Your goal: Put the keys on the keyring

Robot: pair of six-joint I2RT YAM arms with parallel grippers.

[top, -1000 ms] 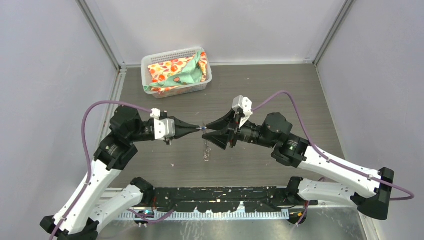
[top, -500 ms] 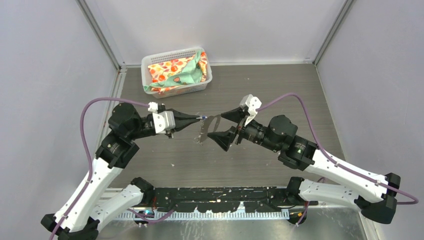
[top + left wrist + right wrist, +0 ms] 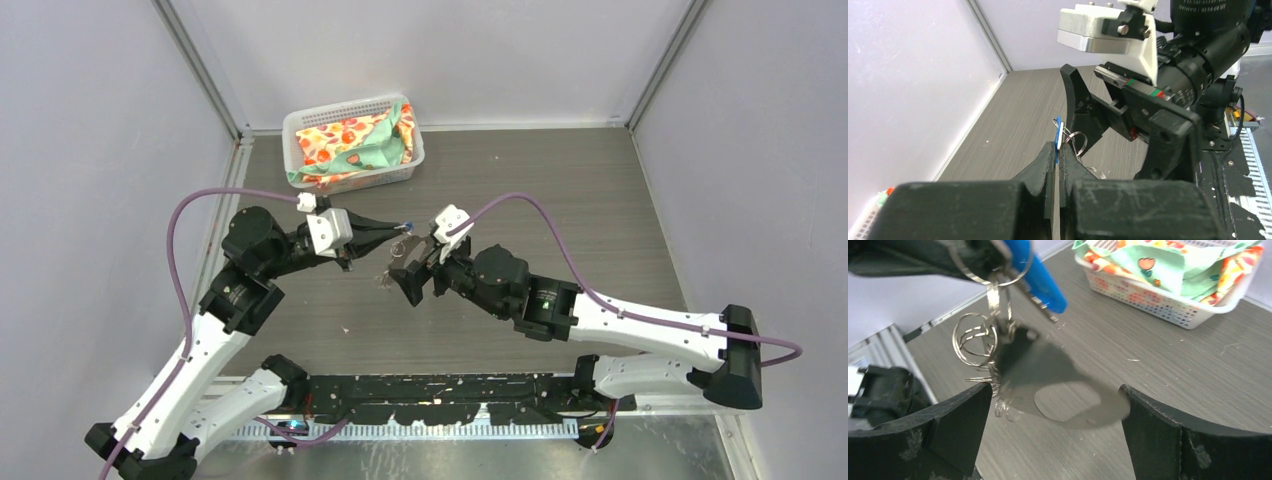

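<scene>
our left gripper point(image 3: 392, 232) is clamped on the blue key point(image 3: 1058, 140), held edge-up above the table point(image 3: 600, 180). from that key hang wire rings point(image 3: 973, 337) and the flat keyring point(image 3: 1040, 365), whose long axis slants down into the gap of our right gripper point(image 3: 1053, 395). that gripper is spread wide, one finger on either side of the keyring, gripping nothing. it is the nearer free hand. the yellow key we cannot make out.

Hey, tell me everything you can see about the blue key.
The blue key has a bright, plastic-looking head, with a little grey metal showing at its lower end. It hangs tilted in the air above the table, pinched between the shut fingertips of the left gripper. Thin wire rings dangle against it on one side.
</scene>
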